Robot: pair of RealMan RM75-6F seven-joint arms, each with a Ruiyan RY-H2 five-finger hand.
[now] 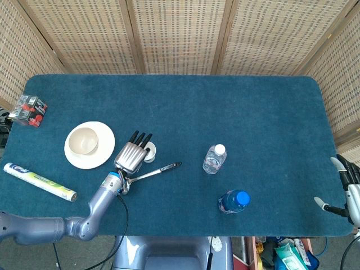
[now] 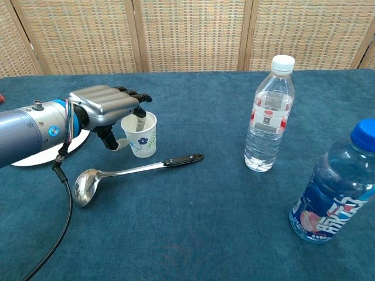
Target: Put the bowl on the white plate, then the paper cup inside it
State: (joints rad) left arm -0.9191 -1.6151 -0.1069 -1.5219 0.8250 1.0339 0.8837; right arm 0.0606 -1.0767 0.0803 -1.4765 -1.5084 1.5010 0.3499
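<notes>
Two of the task's things already sit together on the blue table (image 1: 225, 107): the white plate (image 1: 76, 160) carries the bowl (image 1: 84, 140) at the left, so what is left is the paper cup (image 2: 141, 135), and that is where trouble can start. Largest of the neighbours are the blue-capped bottle (image 2: 332, 188) and the clear water bottle (image 2: 266, 115), both well apart from the cup and unlikely to matter. Nearer is the ladle (image 2: 126, 172), lying just in front of the cup with its scoop toward the left arm; a low sweep of the wrist or its cable toward the plate could catch the handle and drag it along. The left hand (image 2: 108, 106) lies over the cup, one finger dipped inside past the rim and the thumb low at the outer wall, a pinch on the cup's wall with the rest of the fingers spread above it. Such a hold on thin paper looks fragile to me: squeezed hard, the wall could buckle; squeezed lightly, the cup could swing or slip out on the way across and tip on the cloth. Released off-centre, it might land on the bowl's rim and topple. The right hand (image 1: 350, 189) hangs at the table's right edge, fingers apart and holding nothing, well away from all this
</notes>
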